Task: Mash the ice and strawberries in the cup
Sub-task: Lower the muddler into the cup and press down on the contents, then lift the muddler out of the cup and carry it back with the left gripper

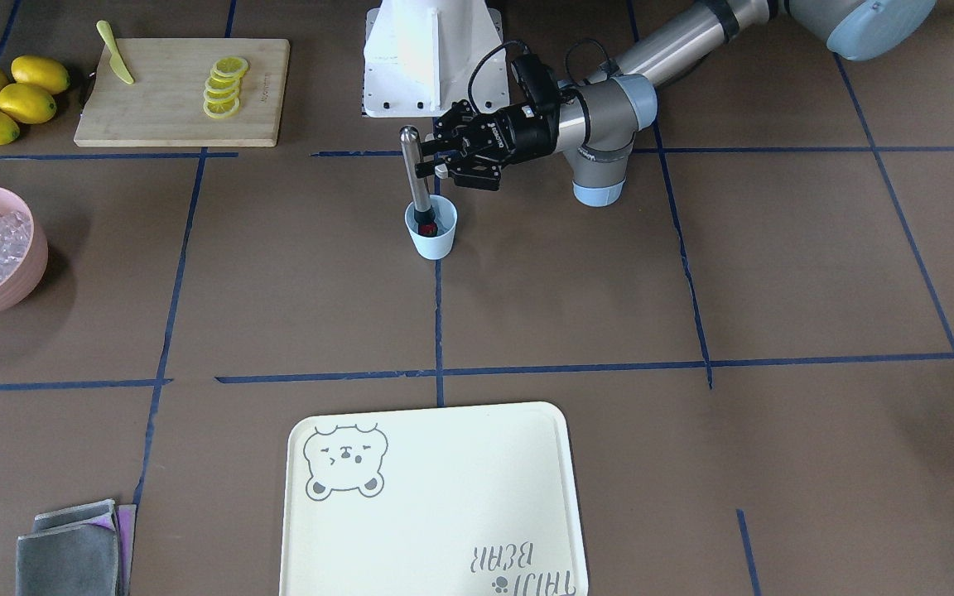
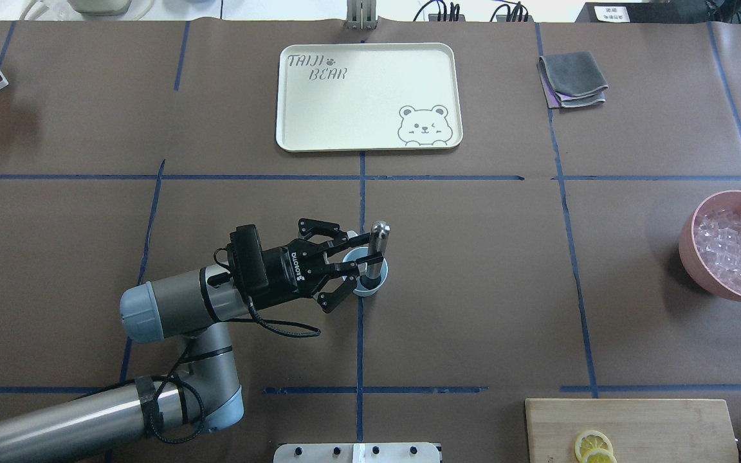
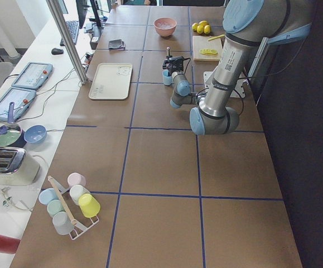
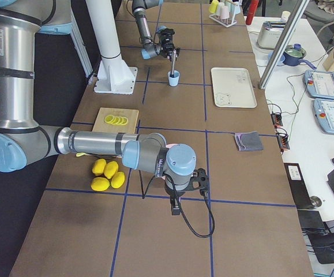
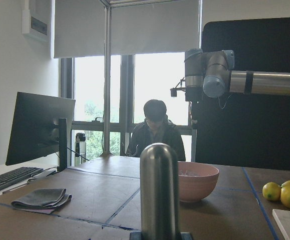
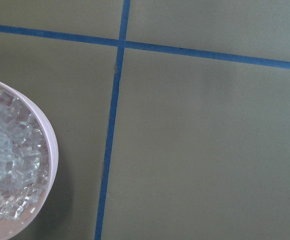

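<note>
The pale blue cup (image 1: 434, 238) stands near the table's middle and also shows in the overhead view (image 2: 366, 290). A steel muddler (image 1: 416, 178) stands upright in the cup, seen in the overhead view (image 2: 377, 247) and close up in the left wrist view (image 5: 159, 190). A dark red strawberry piece (image 1: 426, 225) lies in the cup at the muddler's foot. I cannot make out ice in the cup. My left gripper (image 2: 352, 260) is closed on the muddler's shaft, its jaws holding it (image 1: 432, 159). My right gripper (image 4: 179, 199) shows only in the right side view, and it is open.
A pink bowl (image 2: 692, 254) full of ice cubes (image 6: 9, 165) sits at the robot's right. A bear tray (image 2: 293, 135) lies at the far side with folded cloths (image 2: 573, 78) beside it. A cutting board (image 1: 171, 116) holds lemon slices and a yellow knife, with whole lemons (image 1: 5, 99) beside it.
</note>
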You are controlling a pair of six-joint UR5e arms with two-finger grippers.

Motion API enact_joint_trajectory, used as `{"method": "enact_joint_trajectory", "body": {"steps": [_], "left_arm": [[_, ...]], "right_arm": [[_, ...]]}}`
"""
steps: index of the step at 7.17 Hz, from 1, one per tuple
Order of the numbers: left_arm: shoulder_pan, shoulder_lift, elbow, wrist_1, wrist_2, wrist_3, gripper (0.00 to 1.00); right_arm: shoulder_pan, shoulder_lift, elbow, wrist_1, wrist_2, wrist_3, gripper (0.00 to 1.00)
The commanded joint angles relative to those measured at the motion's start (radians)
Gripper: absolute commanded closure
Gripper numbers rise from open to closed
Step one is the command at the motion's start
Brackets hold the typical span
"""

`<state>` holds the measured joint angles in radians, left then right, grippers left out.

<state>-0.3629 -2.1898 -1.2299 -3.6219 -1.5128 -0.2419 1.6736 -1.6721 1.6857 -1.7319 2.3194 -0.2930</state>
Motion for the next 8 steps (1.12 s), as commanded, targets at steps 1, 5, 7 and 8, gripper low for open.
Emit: {"method": "enact_joint_trajectory", "body": {"steps": [1,5,7,8], "left_arm": [[-0.065,-0.004,-0.020,0.009,-0.006,-0.014,0.99],[-0.103,0.048,-0.279,0.335,-0.044,-0.040,1.00],[-0.106,0.090,-0.540,0.771,-0.044,-0.051,1.00],[-0.106,0.096,-0.683,1.063,-0.044,-0.112,1.00]], "right_arm": [[0.000,0.000,0.002,0.000,0.002,0.000,0.00],[0.000,-0.002,0.006,0.000,0.000,0.000,0.00],[0.000,-0.002,0.006,0.000,0.000,0.002,0.00],[0.000,-0.002,0.008,0.000,0.002,0.002,0.00]]}}
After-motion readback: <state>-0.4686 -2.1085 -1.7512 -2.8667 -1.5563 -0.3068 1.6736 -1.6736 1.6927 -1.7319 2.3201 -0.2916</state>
